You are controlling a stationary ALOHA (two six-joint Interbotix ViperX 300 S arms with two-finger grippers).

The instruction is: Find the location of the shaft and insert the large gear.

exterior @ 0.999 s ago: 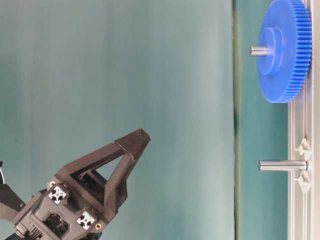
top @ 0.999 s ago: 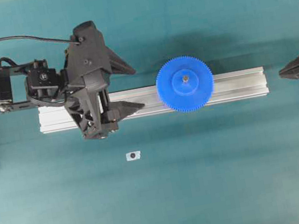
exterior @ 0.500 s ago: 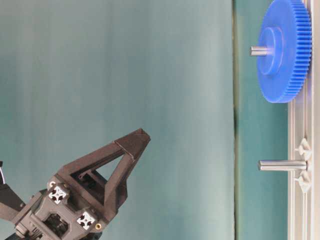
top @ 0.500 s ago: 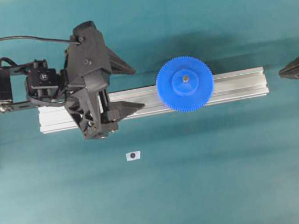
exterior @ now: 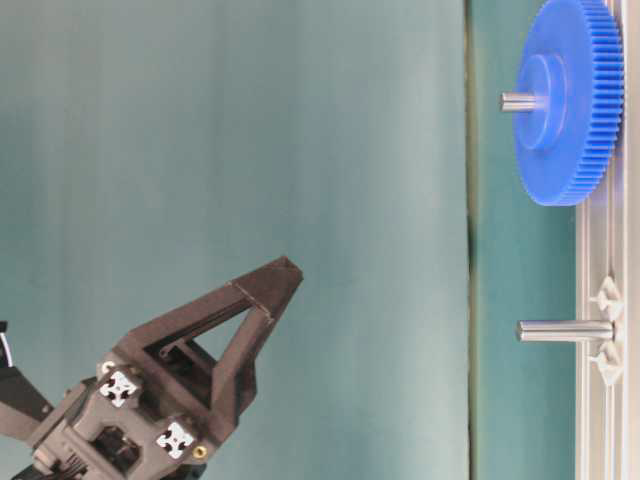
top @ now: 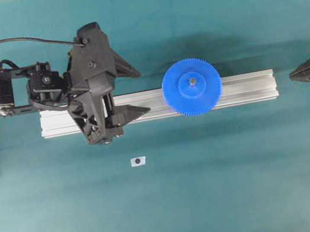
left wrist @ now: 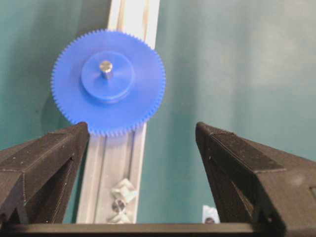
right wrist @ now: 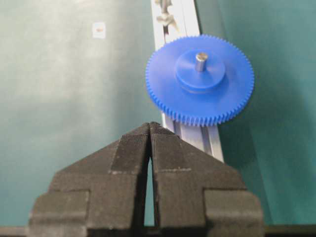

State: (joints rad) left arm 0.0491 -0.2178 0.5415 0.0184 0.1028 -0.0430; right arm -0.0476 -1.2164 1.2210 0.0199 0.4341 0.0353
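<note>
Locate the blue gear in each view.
Overhead: gear right of centre, on the rail.
Table-level: top right corner, seen edge-on.
Left wrist: upper left, beyond the open left gripper.
Right wrist: upper right.
Shared landmark: the rail under the gear, in all four.

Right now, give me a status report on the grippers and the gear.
Left gripper open, empty, above the rail. Right gripper shut, empty, parked. Large gear seated on a shaft; second shaft bare. Nothing in the way.
</note>
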